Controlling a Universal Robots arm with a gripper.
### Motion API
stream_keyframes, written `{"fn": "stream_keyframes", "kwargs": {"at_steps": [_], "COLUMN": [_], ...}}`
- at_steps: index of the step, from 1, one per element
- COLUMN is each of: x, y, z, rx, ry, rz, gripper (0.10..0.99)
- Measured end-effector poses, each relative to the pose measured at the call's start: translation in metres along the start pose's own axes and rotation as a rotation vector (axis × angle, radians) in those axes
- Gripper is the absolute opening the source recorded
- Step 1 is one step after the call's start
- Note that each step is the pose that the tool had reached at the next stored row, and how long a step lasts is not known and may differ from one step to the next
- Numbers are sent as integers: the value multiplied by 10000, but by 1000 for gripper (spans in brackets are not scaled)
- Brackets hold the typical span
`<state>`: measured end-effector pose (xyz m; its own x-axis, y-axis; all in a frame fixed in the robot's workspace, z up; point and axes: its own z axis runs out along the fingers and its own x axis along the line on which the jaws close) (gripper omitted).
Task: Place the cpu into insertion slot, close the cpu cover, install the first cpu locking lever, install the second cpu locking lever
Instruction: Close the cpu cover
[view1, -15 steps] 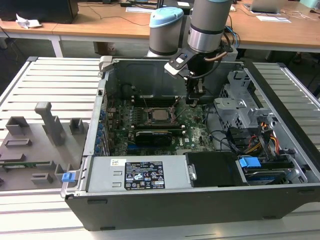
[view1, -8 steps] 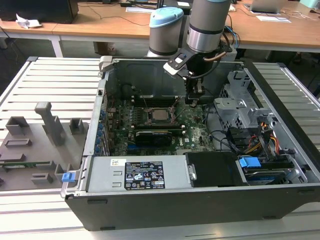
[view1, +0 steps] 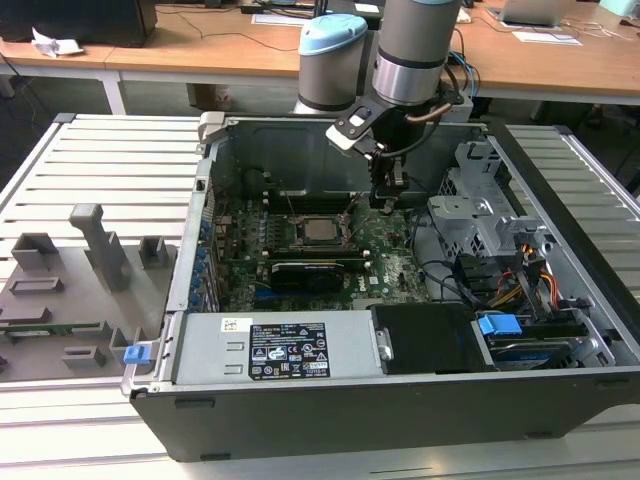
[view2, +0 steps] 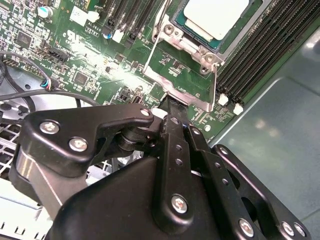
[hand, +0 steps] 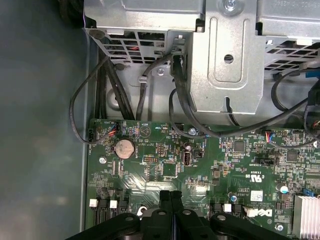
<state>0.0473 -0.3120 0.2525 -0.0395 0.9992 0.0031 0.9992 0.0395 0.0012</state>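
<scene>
Silver-grey, the cpu (view1: 318, 230) sits in the slot (view1: 297, 228) at the exterior view's centre, cover (view2: 192, 47) apparently open beside it, so the gripper (view1: 388, 198), fingers pressed together on nothing visible, hangs by the cover's edge, probably to close the cover.

An office-like lab: wooden desks (view1: 200, 50) (papers (view1: 545, 37) on them) behind a slatted metal workbench (view1: 100, 160).

The cpu (view2: 215, 17) is showing a dull silver-grey top; the motherboard (view2: 95, 60) is glinting green, patterned with fine pale traces; the pincer (hand: 170, 196) is showing plain matte black.
</scene>
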Motion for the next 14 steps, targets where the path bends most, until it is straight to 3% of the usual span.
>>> {"fn": "stream_keyframes", "kwargs": {"at_steps": [14], "x": [1], "y": [-16], "z": [0], "rx": [-1], "ry": [0], "rz": [2], "gripper": [110]}}
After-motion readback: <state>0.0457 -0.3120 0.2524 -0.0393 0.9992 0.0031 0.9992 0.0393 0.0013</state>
